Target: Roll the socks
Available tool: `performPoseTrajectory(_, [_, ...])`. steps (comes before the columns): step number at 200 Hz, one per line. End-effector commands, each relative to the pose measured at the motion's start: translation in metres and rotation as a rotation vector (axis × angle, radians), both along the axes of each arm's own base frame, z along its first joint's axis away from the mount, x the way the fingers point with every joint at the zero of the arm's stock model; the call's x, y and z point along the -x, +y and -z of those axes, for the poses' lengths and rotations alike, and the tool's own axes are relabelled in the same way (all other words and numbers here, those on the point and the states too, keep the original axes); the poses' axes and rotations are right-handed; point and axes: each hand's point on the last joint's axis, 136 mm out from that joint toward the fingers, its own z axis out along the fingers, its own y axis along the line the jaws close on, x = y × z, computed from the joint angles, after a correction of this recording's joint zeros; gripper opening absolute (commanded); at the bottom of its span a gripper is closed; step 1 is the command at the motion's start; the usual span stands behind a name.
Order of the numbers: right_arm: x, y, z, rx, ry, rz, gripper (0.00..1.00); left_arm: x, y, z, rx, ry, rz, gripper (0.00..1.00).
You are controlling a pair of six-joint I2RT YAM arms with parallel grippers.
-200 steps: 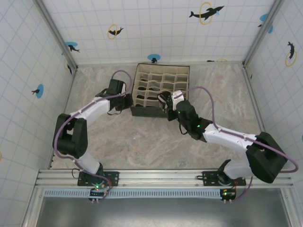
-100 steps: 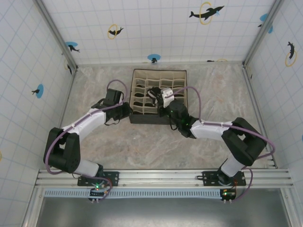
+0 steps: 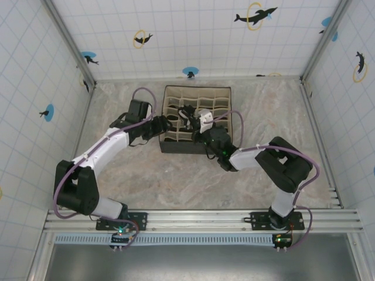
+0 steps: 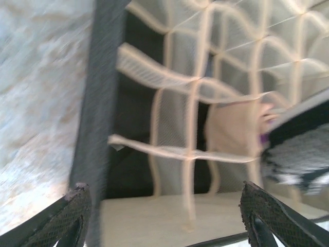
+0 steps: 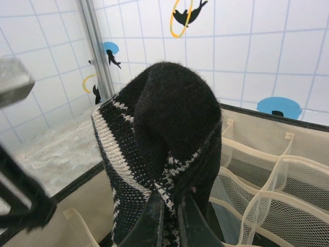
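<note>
My right gripper (image 5: 172, 218) is shut on the black-white striped sock (image 5: 164, 128), a bunched bundle held over the beige gridded organiser box (image 3: 225, 93). From above, the right gripper (image 3: 190, 115) and the dark bundle (image 3: 186, 110) hang over the box's middle cells. In the left wrist view a tan sock (image 4: 231, 128) with a purple bit shows against the striped sock (image 4: 293, 159); whether the two are rolled together I cannot tell. My left gripper (image 4: 167, 216) stands open at the box's left side (image 3: 168, 124), nothing gripped between its fingers.
The box's dark outer wall (image 4: 95, 118) and mesh dividers (image 4: 169, 77) lie right in front of the left gripper. Marble tabletop (image 3: 176, 170) stretches between the box and the arm bases. Tiled walls close off the back and both sides.
The left gripper has opened from shut. The box shifted slightly left and squared up. The right arm pushed forward, carrying the striped sock a little further back and left over the box's cells.
</note>
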Motion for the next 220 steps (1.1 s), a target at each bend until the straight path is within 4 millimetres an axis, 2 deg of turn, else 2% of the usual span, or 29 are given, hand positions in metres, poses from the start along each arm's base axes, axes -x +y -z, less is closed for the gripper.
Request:
performPoseTrajectory(1, [0.001, -0.003, -0.007, -0.037, -0.074, 0.008, 0.00, -0.005, -0.020, -0.016, 0.080, 0.005, 0.070, 0.78])
performPoseTrajectory(29, [0.000, -0.002, 0.003, -0.030, -0.071, 0.014, 0.00, -0.012, -0.037, -0.031, 0.181, -0.029, 0.109, 0.81])
performPoseTrajectory(70, [-0.001, 0.002, 0.014, -0.019, -0.067, 0.007, 0.00, -0.023, -0.050, -0.030, 0.225, -0.037, 0.155, 0.82])
performPoseTrajectory(115, [-0.003, 0.001, 0.022, 0.002, -0.073, 0.022, 0.00, -0.038, -0.062, -0.043, 0.293, -0.059, 0.162, 0.83])
performPoseTrajectory(145, [0.000, 0.005, 0.026, 0.047, -0.103, 0.028, 0.00, -0.042, -0.070, -0.047, 0.347, -0.037, 0.159, 0.88])
performPoseTrajectory(185, [0.003, 0.008, 0.027, 0.081, -0.155, 0.037, 0.00, -0.036, -0.082, -0.039, 0.379, 0.033, 0.167, 0.89])
performPoseTrajectory(220, [0.002, 0.012, 0.029, 0.089, -0.165, 0.033, 0.00, -0.029, -0.081, -0.023, 0.373, 0.102, 0.151, 0.89])
